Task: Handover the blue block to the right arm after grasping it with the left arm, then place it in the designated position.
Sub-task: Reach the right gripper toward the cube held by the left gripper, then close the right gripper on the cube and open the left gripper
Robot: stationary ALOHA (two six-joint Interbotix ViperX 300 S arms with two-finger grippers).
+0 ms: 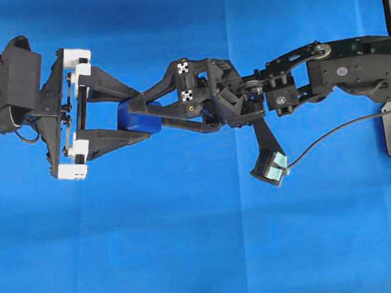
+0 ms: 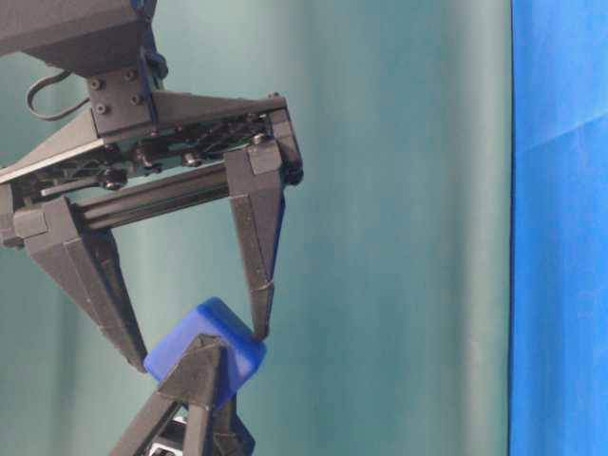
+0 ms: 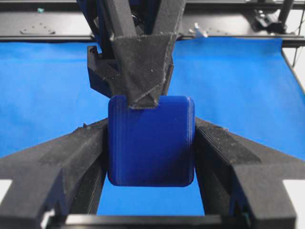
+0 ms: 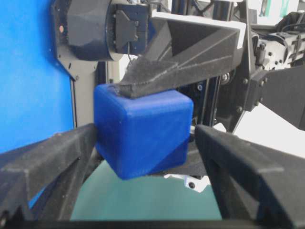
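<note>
- Two grippers meet mid-air over the blue cloth [image 1: 189, 254], so the small dark-blue cube [image 1: 142, 118] can change hands.
- White-bracketed left gripper [image 1: 127, 113] pinches the cube; the black right gripper [image 4: 143, 138] straddles it crosswise, one finger touching, the other apart.

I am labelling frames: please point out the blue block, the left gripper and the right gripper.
blue block [image 3: 151, 145]: left wrist view, front face.
left gripper [image 1: 134, 116]: overhead view, between fingertips.
right gripper [image 4: 145, 138]: right wrist view, between fingertips.
</note>
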